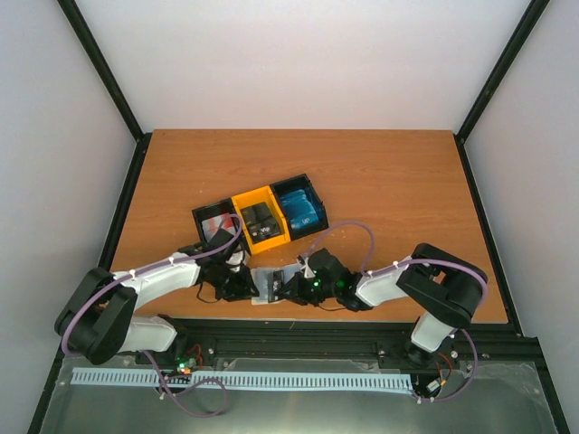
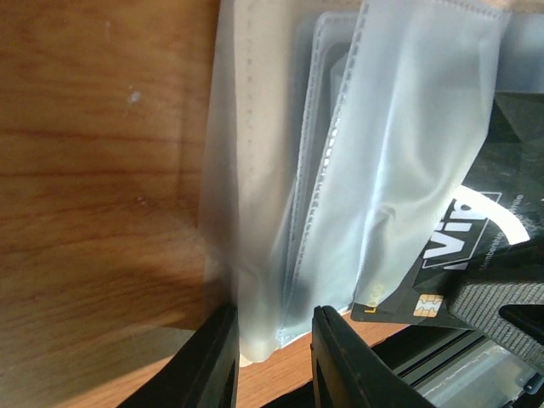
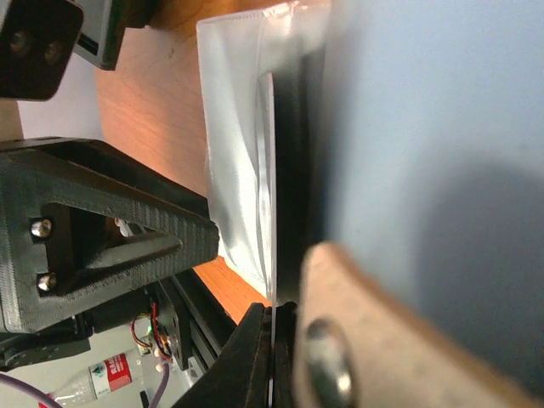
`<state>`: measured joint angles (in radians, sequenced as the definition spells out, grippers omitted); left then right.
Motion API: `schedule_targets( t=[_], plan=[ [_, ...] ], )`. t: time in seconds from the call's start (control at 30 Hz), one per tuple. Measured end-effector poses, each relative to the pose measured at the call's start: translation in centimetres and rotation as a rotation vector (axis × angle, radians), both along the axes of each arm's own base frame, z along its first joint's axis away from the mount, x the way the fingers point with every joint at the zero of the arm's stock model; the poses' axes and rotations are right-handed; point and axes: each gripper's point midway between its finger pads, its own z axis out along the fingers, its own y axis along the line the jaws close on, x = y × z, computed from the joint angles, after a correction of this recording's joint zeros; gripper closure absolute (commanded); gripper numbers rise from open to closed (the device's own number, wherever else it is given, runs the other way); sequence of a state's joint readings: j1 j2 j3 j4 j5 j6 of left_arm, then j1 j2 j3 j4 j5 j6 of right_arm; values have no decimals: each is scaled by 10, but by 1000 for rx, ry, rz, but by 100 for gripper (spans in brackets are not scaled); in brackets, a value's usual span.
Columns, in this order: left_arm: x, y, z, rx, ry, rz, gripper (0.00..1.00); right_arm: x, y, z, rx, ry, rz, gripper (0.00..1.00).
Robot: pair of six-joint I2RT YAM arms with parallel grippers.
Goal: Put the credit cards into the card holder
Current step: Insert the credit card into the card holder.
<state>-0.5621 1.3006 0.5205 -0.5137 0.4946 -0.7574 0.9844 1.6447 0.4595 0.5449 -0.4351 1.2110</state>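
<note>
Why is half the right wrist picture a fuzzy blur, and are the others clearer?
Right wrist: the card holder sits too near the lens, so its grey-blue inside and snap tab blur. Left wrist: clear pockets look milky, a soft shadow darkens the table, and the print on the black credit card is fairly sharp. Top external: evenly lit, sharp.

The left arm [image 1: 149,276] and right arm [image 1: 389,282] have white link shells, black joint housings and purple cables [image 1: 351,223] tied alongside. Black printed tool fingers [image 2: 212,365] carry silver screws [image 3: 38,228].
</note>
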Motion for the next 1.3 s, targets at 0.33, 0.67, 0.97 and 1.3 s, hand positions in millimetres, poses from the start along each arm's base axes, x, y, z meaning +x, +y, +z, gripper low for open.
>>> schedule_targets(
  t=[0.33, 0.67, 0.97, 1.3],
  plan=[
    [0, 1, 0, 0, -9, 2, 75, 8, 1, 4, -15, -57, -12, 97],
    [-1, 2, 0, -3, -16, 4, 76, 11, 12, 12, -11, -73, -7, 97],
    [-1, 2, 0, -3, -13, 10, 75, 8, 14, 0, -39, -55, 5, 92],
    [0, 2, 0, -3, -13, 11, 75, 18, 5, 7, -146, -120, -15, 97]
  ],
)
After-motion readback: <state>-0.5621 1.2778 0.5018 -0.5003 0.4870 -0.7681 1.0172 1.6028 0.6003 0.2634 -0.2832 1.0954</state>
